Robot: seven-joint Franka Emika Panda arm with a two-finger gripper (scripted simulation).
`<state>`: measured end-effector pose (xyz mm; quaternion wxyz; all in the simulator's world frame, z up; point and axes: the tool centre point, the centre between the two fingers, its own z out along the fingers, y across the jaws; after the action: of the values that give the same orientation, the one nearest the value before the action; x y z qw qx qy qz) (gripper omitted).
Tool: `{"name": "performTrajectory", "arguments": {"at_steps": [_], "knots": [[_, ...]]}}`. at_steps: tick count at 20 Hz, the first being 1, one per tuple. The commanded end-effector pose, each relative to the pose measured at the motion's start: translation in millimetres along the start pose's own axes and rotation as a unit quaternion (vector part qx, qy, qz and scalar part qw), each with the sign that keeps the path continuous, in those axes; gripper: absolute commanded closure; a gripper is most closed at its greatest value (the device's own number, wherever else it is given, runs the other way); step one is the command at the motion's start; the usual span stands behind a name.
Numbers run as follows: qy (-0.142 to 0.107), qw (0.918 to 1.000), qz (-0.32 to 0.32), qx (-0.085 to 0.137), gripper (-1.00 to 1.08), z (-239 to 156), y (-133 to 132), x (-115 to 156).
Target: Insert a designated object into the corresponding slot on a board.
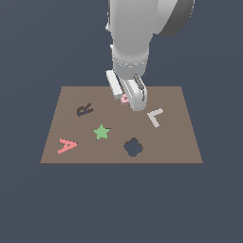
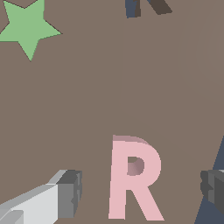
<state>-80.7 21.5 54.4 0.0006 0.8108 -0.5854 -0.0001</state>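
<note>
Pale pink R-shaped flat block was seen lying flat on the large brown rectangular board, directly between the two spread fingers of the tool. In the wrist view a light grey finger with a dark pad stood to one side of the block and a dark grey fingertip to the other, each apart from the pink piece with bare board showing in the gaps. The tool was thus released, with nothing grasped.

In the exterior view the order from near to far was as follows. Nearest the camera, towards the board's front edge, a larger red-pink letter A was placed at the exterior view's left and a dark clover-shaped recess nearer the middle. Just behind these a green star was found, which also appeared in a corner of the wrist view. Further back, a dark, near-black R-shaped slot was seen at the left and a pale grey letter L at the right. Furthest back, the tool was lowered over the pink block, of which only a small part was visible between the fingers. The slot was well apart from the block, with the star between them and off to one side. A fragment of the slot was visible at the wrist view's edge.
</note>
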Motion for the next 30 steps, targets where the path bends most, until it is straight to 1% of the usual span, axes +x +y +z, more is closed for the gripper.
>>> {"name": "performTrajectory", "arguments": {"at_steps": [1, 6, 12, 21, 22, 30], "knots": [[0.0, 0.9999, 0.015, 0.0, -0.92, 2.2, -0.1, -1.9], [0.0, 0.9996, 0.027, 0.001, -0.92, 4.4, -0.4, -3.8], [0.0, 0.9996, 0.027, 0.0, -0.92, 5.7, -0.5, -3.9], [0.0, 0.9996, 0.027, 0.001, -0.92, 24.5, -0.2, -4.1], [0.0, 0.9996, 0.027, 0.001, 1.08, 24.5, -0.2, -4.1], [0.0, 0.9996, 0.027, 0.001, 1.08, 24.5, -0.2, -4.1]]}}
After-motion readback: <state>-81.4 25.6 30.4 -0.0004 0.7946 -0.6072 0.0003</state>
